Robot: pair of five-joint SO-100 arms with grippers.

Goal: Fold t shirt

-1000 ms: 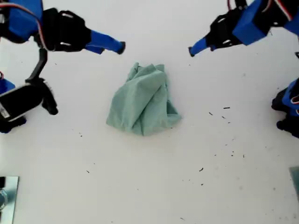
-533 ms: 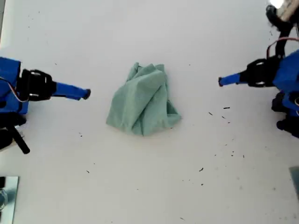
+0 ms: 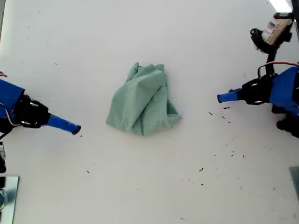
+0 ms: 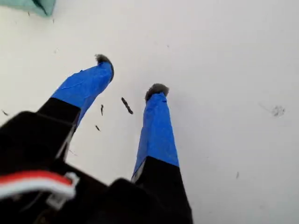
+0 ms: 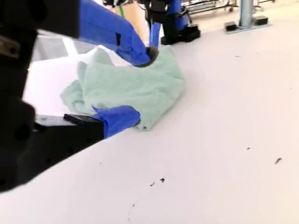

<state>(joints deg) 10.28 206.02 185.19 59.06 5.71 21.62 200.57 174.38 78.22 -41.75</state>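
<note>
The t shirt point(image 3: 142, 100) lay crumpled in a loose heap near the middle of the white worktop point(image 3: 149, 186), pale sage-green and bunched into soft folds, with no sleeve or collar clearly to be made out. Nothing touched it. In the second wrist view the t shirt point(image 5: 126, 86) sat ahead of the jaws as a low rumpled mound, and in the first wrist view only a corner of it point(image 4: 28, 5) showed at the picture's edge.

My first gripper point(image 3: 218, 98) was at the exterior view's right, level with the heap and pointing toward it but well apart from the cloth. In its own wrist view my first gripper point(image 4: 131, 74) had its two blue-taped fingers parted by a moderate gap, with bare worktop between them and nothing held. A few dark specks point(image 4: 126, 105) lay on the surface beside the fingers, and the same scatter of specks point(image 3: 226, 108) showed close to it in the exterior view.

My second gripper point(image 3: 77, 129) was at the exterior view's left, lower than the heap in that view and also well clear of it. Its own view showed my second gripper point(image 5: 141, 86) spread wide and empty.

A shiny metal piece point(image 3: 7, 198) sat in the exterior view's lower left corner.
</note>
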